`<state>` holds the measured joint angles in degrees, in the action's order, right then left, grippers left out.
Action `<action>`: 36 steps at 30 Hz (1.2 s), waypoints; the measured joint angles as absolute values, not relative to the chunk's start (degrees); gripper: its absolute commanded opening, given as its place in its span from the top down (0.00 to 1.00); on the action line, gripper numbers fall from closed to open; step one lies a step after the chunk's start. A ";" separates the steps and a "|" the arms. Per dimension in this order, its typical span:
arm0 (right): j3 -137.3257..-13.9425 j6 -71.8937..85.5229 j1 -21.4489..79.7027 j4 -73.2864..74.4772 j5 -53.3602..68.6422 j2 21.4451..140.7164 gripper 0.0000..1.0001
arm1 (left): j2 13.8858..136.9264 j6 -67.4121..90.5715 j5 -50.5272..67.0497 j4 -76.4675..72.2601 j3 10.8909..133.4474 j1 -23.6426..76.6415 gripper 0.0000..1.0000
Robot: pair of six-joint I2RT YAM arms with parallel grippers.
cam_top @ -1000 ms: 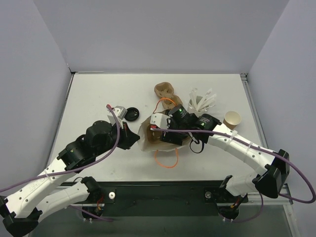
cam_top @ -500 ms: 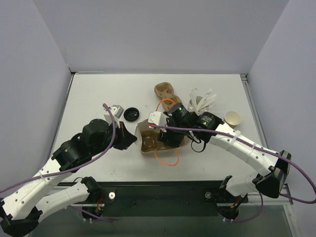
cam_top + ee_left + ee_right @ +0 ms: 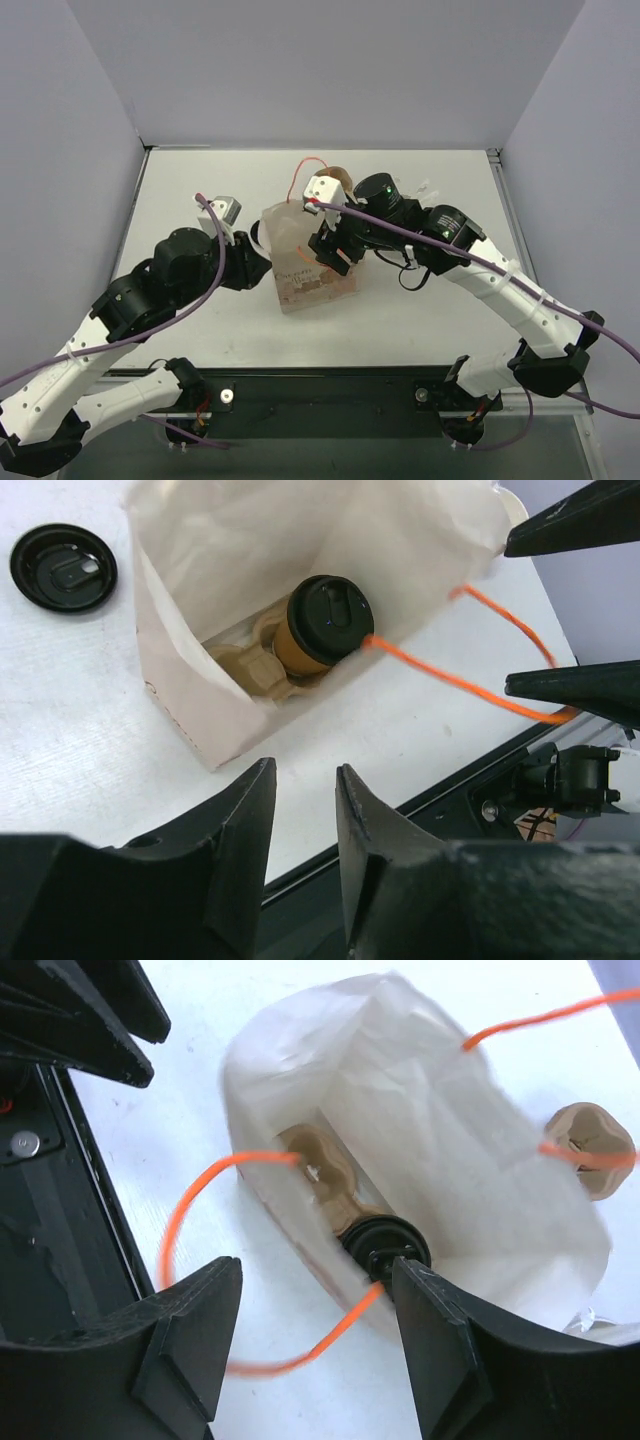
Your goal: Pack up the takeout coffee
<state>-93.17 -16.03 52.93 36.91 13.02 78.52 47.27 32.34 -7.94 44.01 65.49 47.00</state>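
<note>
A pale paper bag (image 3: 300,275) stands upright and open mid-table. Inside it the takeout coffee (image 3: 322,625), a kraft-brown cup under a black lid, sits in a brown moulded carrier (image 3: 250,660); the right wrist view looks down on the same cup (image 3: 385,1243). My left gripper (image 3: 305,770) is just left of the bag (image 3: 300,540), open by a narrow gap with nothing in it. My right gripper (image 3: 318,1270) hovers open over the bag's rim. An orange handle (image 3: 185,1210) loops beneath its spread fingers. From above, the left gripper (image 3: 262,262) and right gripper (image 3: 330,250) flank the bag.
A loose black lid (image 3: 62,566) lies on the table beside the bag. A second moulded carrier (image 3: 590,1145) rests behind the bag. The bag's other orange handle (image 3: 305,168) sticks up at the back. The table's near edge (image 3: 480,770) is close to the bag.
The bag has gone from showing its inside to showing its front wall from above. The right gripper has risen above its rim. The left gripper's jaws have parted beside it.
</note>
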 measured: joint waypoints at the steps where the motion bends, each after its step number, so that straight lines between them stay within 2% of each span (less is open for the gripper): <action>1: -93.76 -15.49 52.93 37.17 12.60 78.63 0.39 | 47.66 31.83 -8.27 44.07 66.22 46.94 0.54; 3: -95.37 -13.47 52.88 37.50 10.68 78.70 0.39 | 48.71 30.30 -9.23 44.66 68.23 46.87 0.52; 5: -97.03 -11.70 52.75 37.50 8.75 78.70 0.38 | 49.54 28.84 -10.28 45.19 70.11 46.74 0.43; 7: -98.50 -9.80 52.36 37.06 6.57 78.59 0.39 | 49.87 27.35 -11.03 45.39 71.48 46.72 0.40; 15: -99.79 -2.13 46.61 37.01 -7.62 78.48 0.43 | 49.36 24.49 -12.25 46.04 73.49 46.63 0.38; 17: -99.48 0.62 41.67 37.80 -9.74 78.48 0.46 | 48.75 24.12 -12.23 46.17 73.49 46.61 0.29; 19: -98.43 3.14 35.70 38.70 -10.96 78.56 0.48 | 47.40 23.62 -12.23 45.98 73.19 46.50 0.25; 23: -96.62 6.57 24.60 41.67 -10.70 81.01 0.50 | 41.32 24.27 -12.38 45.30 69.76 46.48 0.05; 27: -96.51 8.14 18.72 42.89 -9.41 86.00 0.57 | 37.21 25.39 -12.58 45.74 68.84 46.39 0.04; 36: -98.56 9.65 14.52 43.72 -6.76 96.71 0.57 | 37.21 26.55 -13.76 50.48 71.00 46.39 0.03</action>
